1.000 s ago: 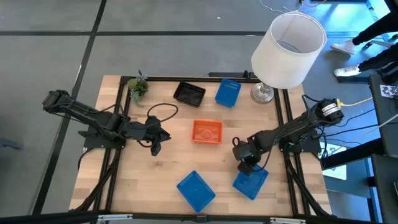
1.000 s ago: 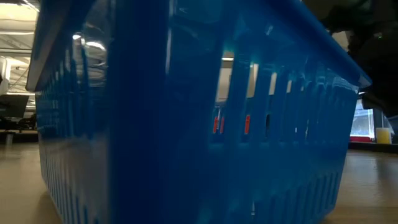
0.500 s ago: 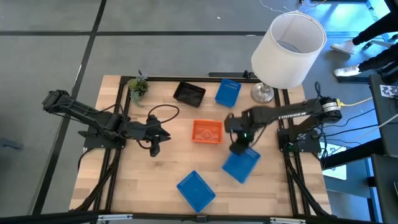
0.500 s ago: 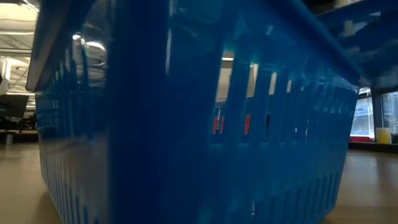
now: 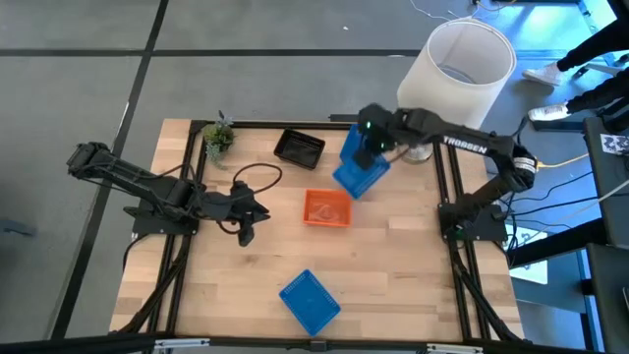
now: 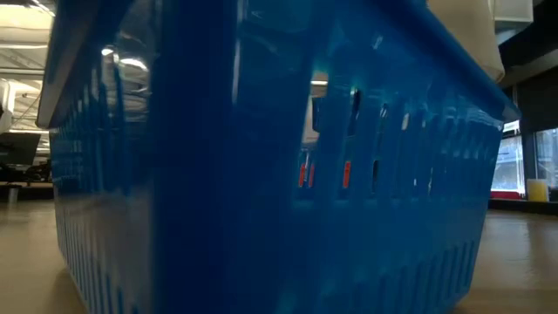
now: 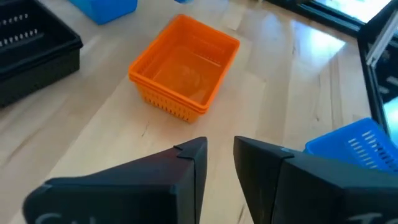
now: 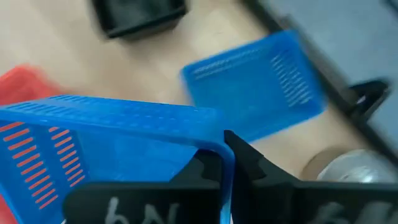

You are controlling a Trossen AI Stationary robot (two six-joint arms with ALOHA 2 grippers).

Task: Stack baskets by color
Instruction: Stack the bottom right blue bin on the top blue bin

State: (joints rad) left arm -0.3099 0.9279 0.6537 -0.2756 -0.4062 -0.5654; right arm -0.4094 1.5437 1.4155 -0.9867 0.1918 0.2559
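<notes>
The wooden tabletop (image 5: 246, 285) is standing on a grey floor (image 5: 79, 88), and a big white lampshade (image 5: 455, 79) is rising over its far right corner. In the low view a blue basket (image 5: 310, 301) near the front edge is filling almost the whole picture, so the room behind is hard to see. The orange baskets (image 5: 327, 208) are sitting nested in the middle, nothing inside. A black basket (image 5: 299, 147) is lying at the far edge. The right gripper (image 5: 373, 145) is pinching shut on the rim of a tilted blue basket (image 5: 356, 175), holding it just over another blue basket (image 8: 255, 93). The left gripper (image 7: 219, 163) is hanging partly open and empty, left of the orange baskets.
</notes>
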